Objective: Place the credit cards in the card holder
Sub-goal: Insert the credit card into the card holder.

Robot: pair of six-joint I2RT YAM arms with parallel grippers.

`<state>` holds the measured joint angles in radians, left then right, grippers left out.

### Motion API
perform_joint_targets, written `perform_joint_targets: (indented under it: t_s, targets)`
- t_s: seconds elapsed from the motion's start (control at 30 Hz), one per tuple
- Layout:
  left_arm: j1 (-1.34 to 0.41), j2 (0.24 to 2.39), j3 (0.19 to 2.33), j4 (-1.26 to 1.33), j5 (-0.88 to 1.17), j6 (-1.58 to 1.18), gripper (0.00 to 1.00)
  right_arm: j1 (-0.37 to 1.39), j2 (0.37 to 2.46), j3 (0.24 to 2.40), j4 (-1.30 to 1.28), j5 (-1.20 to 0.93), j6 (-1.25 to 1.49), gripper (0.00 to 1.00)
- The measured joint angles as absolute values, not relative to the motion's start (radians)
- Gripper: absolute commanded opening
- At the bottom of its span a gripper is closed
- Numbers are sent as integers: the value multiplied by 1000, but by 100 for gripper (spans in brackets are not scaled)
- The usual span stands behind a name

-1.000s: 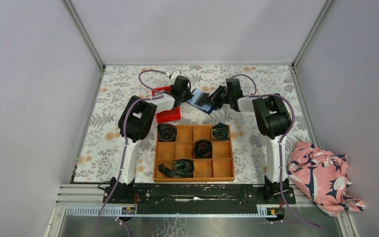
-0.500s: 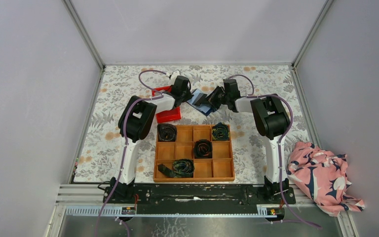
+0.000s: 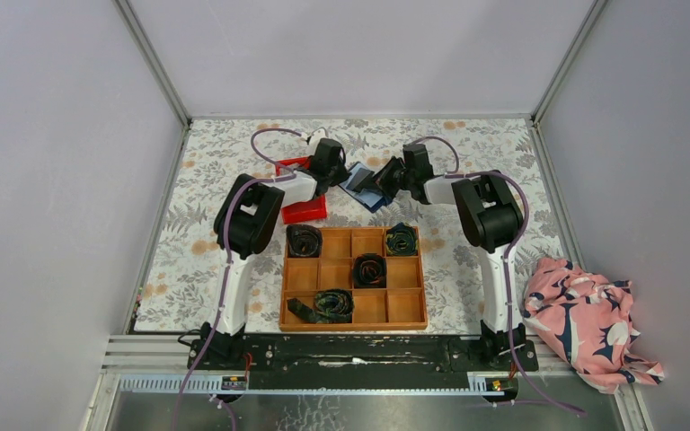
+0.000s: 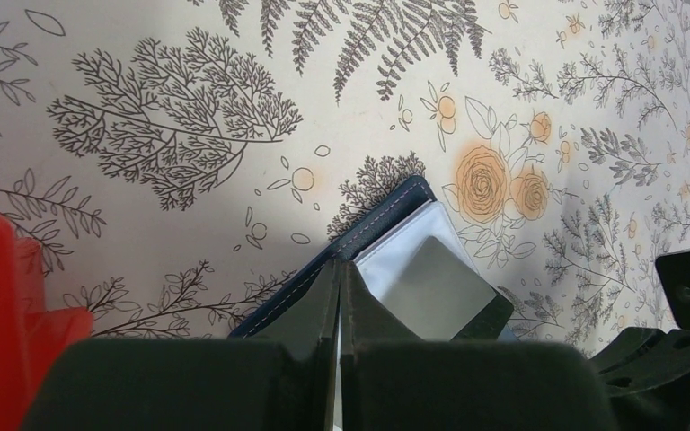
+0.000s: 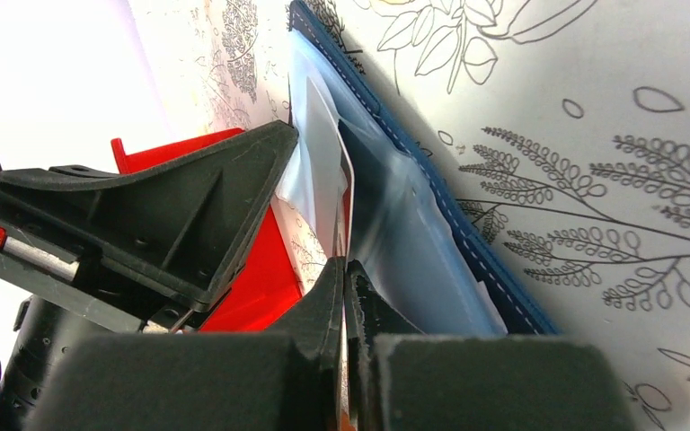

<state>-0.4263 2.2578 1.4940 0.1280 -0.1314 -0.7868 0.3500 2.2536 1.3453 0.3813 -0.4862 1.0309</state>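
1. The task looks to be partway through its first insertion. The card holder (image 3: 360, 186) lies open on the floral surface (image 3: 220, 180), just past the far edge of the wooden grid tray (image 3: 354, 325), with both arms meeting over it.
2. The right tool (image 5: 346, 266) has its jaws pressed together on a thin white card (image 5: 347, 202), seen edge-on. The card's free end reaches in among the holder's pale inner pockets. I cannot tell whether it is seated in a slot.
3. The left tool (image 4: 338, 272) is also closed to a sliver. It appears to pinch the holder's pale pocket layer at the edge and steady it.
4. I cannot find the orange-tan card in any view, so I judge that at least one card is left to load and the white one has yet to be pushed home.
5. The tray has four dark rolled fabric bundles, each in its own compartment:
   - one in the far-left corner (image 3: 304, 241)
   - one in the far-right corner (image 3: 402, 239)
   - one in the middle row (image 3: 369, 269)
   - one in the near row (image 3: 333, 305), with a loose tail trailing into the near-left cell
   The other cells show bare wood.
6. A red bin (image 3: 306, 213) sits just past the tray's far-left corner, with its contents hidden by the left arm.
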Motion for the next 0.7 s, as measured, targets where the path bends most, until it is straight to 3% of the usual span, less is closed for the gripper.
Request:
perform_joint_targets:
  t_s: [0.3, 0.4, 0.47, 0.7]
  targets:
    - [-426, 2246, 1468, 148, -131, -787, 0, 366, 2263, 1350, 401, -468, 1076, 2]
    - [-426, 2245, 1467, 148, -131, -787, 1, 371, 2270, 1362, 395, -461, 1078, 23]
    - [-426, 2245, 1467, 147, -131, -787, 2, 374, 2275, 1376, 369, -453, 1067, 31]
    - [-425, 2239, 1465, 135, -131, -786, 3, 386, 2262, 1405, 303, -453, 980, 42]
